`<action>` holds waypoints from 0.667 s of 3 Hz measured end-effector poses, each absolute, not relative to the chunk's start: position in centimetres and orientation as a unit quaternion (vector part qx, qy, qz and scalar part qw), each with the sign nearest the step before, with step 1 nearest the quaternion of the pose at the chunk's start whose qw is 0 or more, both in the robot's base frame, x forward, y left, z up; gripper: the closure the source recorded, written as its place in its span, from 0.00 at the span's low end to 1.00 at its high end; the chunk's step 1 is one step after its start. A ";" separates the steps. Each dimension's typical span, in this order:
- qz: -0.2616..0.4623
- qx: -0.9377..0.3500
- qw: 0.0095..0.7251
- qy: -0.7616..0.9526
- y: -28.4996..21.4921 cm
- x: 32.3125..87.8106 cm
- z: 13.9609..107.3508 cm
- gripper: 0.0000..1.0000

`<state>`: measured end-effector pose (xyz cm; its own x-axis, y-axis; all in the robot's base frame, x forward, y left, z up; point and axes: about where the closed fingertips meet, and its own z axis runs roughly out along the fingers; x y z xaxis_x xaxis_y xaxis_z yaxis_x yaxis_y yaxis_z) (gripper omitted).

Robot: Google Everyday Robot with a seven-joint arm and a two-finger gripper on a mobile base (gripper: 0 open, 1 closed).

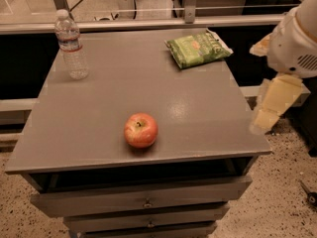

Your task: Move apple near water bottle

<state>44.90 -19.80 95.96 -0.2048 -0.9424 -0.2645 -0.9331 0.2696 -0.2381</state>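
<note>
A red apple (140,130) with yellowish patches and a short stem sits on the grey table (99,108), near its front edge and a little left of centre. A clear water bottle (71,44) with a white cap and a white-and-red label stands upright at the table's back left corner, far from the apple. My gripper (263,119) hangs pointing down off the table's right edge, well above the height of the tabletop. It is well to the right of the apple and holds nothing that I can see.
A green chip bag (198,47) lies at the table's back right. Drawers (143,202) sit below the tabletop at the front. A metal rail (148,23) runs behind the table. The floor is speckled.
</note>
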 end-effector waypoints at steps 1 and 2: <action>0.046 -0.607 0.207 0.766 -15.0 46.9 91.7 0.00; 0.108 -0.606 0.222 0.756 -10.5 47.9 87.7 0.00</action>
<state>47.86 -10.49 87.71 -0.1667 -0.8687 -0.4665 -0.9644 0.2422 -0.1064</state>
